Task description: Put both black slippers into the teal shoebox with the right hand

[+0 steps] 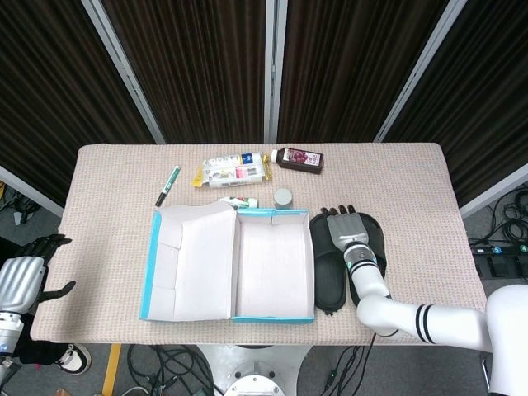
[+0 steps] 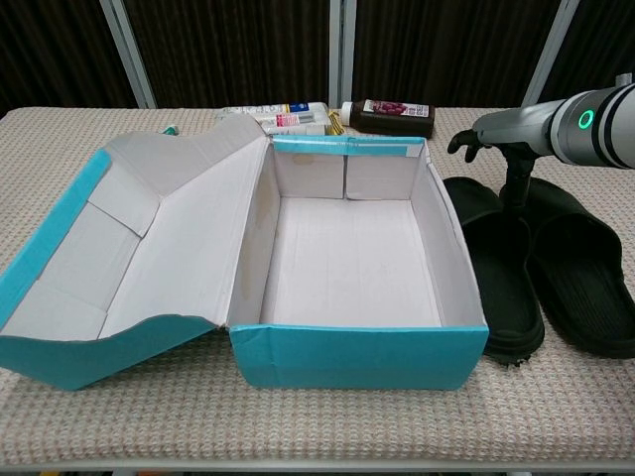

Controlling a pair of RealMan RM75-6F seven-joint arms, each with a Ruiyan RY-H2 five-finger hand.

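Observation:
Two black slippers lie side by side right of the box: the inner slipper (image 1: 325, 272) (image 2: 499, 270) next to the box wall, the outer slipper (image 1: 372, 246) (image 2: 587, 282) beyond it. The teal shoebox (image 1: 273, 318) (image 2: 357, 358) stands open and empty, its lid folded out to the left. My right hand (image 1: 344, 229) (image 2: 499, 133) hovers flat over the slippers' far ends, fingers stretched out and the thumb hanging down between the two; it holds nothing. My left hand (image 1: 22, 280) stays open off the table's left edge, seen only in the head view.
Behind the box lie a green marker (image 1: 168, 184), a snack packet (image 1: 233, 171) (image 2: 285, 114), a dark bottle (image 1: 299, 158) (image 2: 395, 109), a small grey cap (image 1: 283, 197) and a little tube (image 1: 239, 202). The open lid (image 2: 129, 248) covers the table left of the box.

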